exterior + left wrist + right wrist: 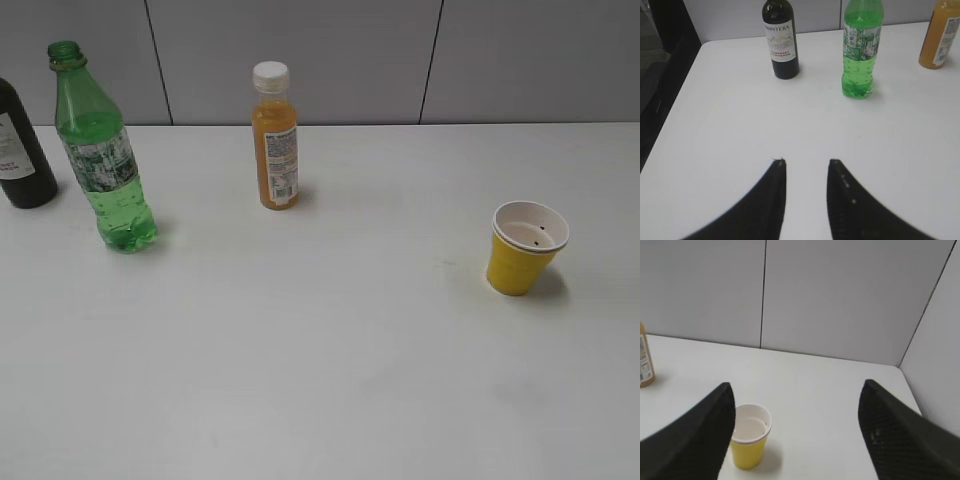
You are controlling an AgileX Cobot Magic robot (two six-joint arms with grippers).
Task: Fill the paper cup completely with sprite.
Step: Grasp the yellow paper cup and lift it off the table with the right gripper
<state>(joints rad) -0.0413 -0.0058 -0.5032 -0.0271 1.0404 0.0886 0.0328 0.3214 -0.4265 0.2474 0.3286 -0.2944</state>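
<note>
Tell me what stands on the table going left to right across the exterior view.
Dark glass bottle with white label → tall green plastic sprite bottle with no cap → orange juice bottle with white cap → small yellow paper cup with white rim.

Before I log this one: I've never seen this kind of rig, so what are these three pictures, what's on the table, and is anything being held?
This is a two-armed robot, with one camera looking at the table from outside and one on each wrist. The outside view shows no arms, only a white table with a dark bottle, an uncapped green sprite bottle, an orange juice bottle and a yellow paper cup standing apart on the right. The cup looks empty. The black prongs at the bottom of each wrist picture are gripper fingers. The left gripper faces the dark and green bottles; the right gripper is spread wide near the cup. Both are open and hold nothing.
</note>
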